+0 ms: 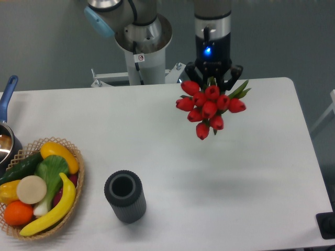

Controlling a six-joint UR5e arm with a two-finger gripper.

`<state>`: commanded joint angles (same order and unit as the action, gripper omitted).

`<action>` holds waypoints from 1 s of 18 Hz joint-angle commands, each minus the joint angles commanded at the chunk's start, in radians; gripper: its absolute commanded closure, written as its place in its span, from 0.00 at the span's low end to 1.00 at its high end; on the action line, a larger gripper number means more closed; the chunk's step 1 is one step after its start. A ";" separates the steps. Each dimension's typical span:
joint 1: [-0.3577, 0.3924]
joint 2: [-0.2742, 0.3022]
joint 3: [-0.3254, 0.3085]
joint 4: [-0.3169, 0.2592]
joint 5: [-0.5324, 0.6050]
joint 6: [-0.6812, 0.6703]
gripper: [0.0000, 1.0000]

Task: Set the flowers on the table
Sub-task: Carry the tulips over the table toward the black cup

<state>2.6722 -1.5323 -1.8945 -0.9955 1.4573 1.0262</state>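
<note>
The gripper (211, 78) jaws are pinching the red tulip bunch (209, 107) by its stems, holding it above the white surface (157, 136) at one o'clock; lowering and releasing is coming next.

sitting in view — one bunch of flowers (209, 107), one dark cylinder (124, 196), one basket (73, 151), one pot (6, 137).

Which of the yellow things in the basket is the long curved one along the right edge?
The banana, running along the right rim of the basket. The yellow pepper above it is short and rounded.
</note>
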 joint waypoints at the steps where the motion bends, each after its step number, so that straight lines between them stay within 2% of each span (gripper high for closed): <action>1: 0.000 -0.015 0.003 0.000 0.002 -0.006 0.65; 4: -0.003 -0.072 0.015 0.002 0.000 -0.046 0.65; 13: -0.038 -0.183 0.054 0.012 -0.008 -0.169 0.65; 18: -0.051 -0.213 0.058 0.017 -0.009 -0.202 0.65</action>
<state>2.6216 -1.7456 -1.8362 -0.9787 1.4481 0.8238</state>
